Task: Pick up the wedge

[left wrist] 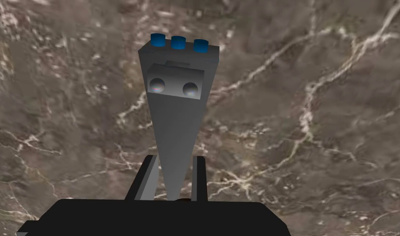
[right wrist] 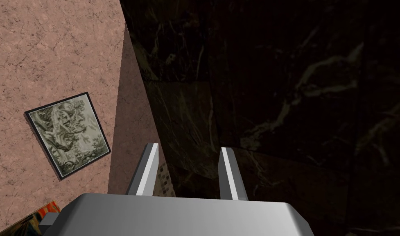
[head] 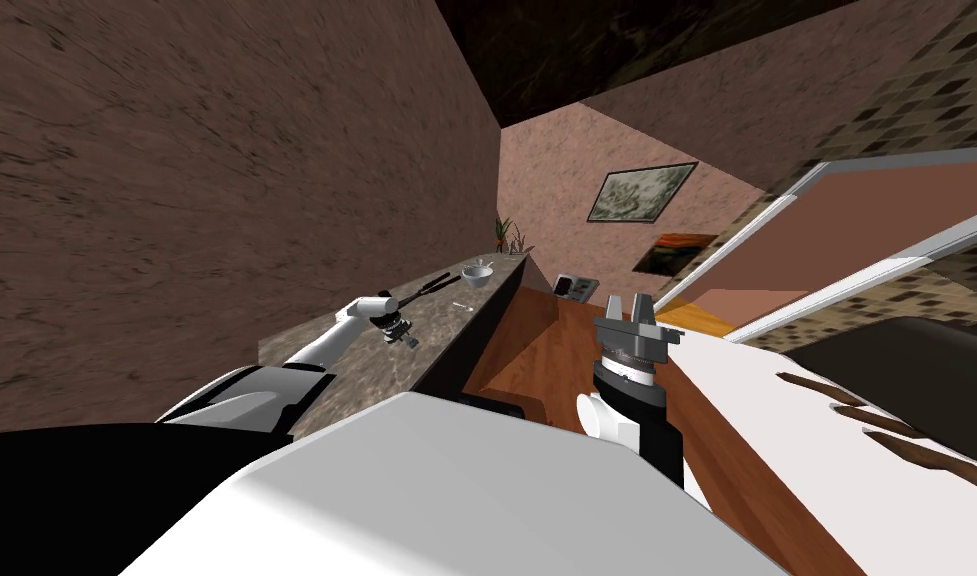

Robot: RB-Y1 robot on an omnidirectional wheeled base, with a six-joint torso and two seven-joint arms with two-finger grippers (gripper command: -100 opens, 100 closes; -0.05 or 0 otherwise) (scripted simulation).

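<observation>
Grey tapering wedge (left wrist: 176, 123), three blue studs (left wrist: 178, 42) on its thick end, thin tip gripped in the left gripper (left wrist: 176, 159) jaws, thick end at twelve o'clock from them, over the marbled bench (left wrist: 317, 123).

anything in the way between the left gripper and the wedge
Nothing visible stands between them. The grey wedge's narrow end sits between the left gripper's fingers, which press its sides, over the brown marbled countertop.

We see wedge (left wrist: 179, 135) matt grey, smooth, hard-edged. Two round insets (left wrist: 157, 85) near thick end glossy, mirror-like. Blue studs (left wrist: 178, 41) smooth, faint sheen. Tabletop (left wrist: 317, 123) reads to us as brown stone, pale veins.
</observation>
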